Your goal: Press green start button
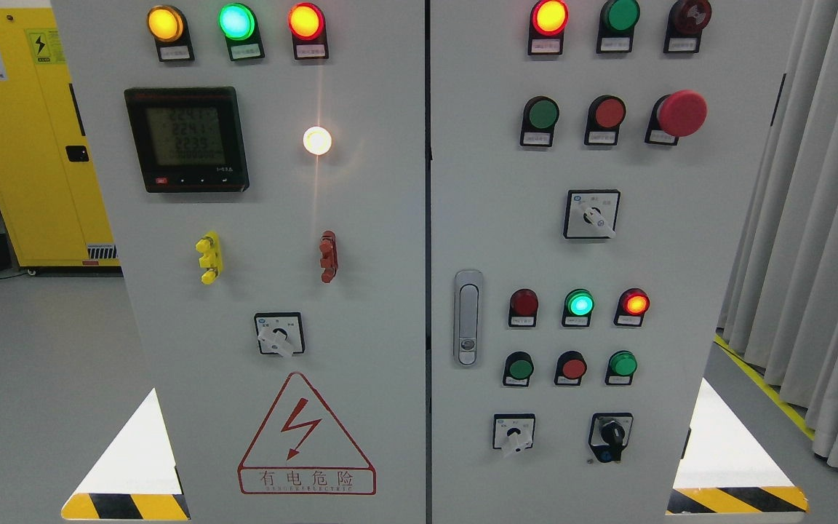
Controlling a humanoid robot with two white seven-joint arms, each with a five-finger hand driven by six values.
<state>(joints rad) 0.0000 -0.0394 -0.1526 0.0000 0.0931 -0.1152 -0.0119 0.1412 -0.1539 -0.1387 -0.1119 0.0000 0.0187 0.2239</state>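
A grey cabinet point(361, 218) with two doors fills the head view, and neither robot hand shows, so the state of the fingers cannot be told. On the left door a row of three lit lamps runs along the top: amber point(165, 23), green point(236, 21) and red point(306, 21). Below them sit a dark meter point(186, 140) with a pale screen and, to its right, a bright white lamp point(317, 140) (its glare streaks down the panel). Lower are a yellow terminal point(209, 257), a red terminal point(328, 256), a rotary switch point(279, 334) and a red warning triangle point(306, 434) with a lightning bolt. The right door carries several green buttons: one in the upper row at left point(541, 114), beside a red button point(609, 113) and a large red mushroom button point(681, 113), and two more in the lower row, point(519, 368) and point(622, 364), either side of another red button point(572, 367). Which is the start button cannot be told; the labels are too small to read. A metal door handle point(468, 317) stands at that door's left edge. The floor point(33, 364) is plain grey, a yellow cabinet point(26, 145) stands behind at left, and grey curtains point(819, 218) hang at right above a yellow floor line point(790, 407).
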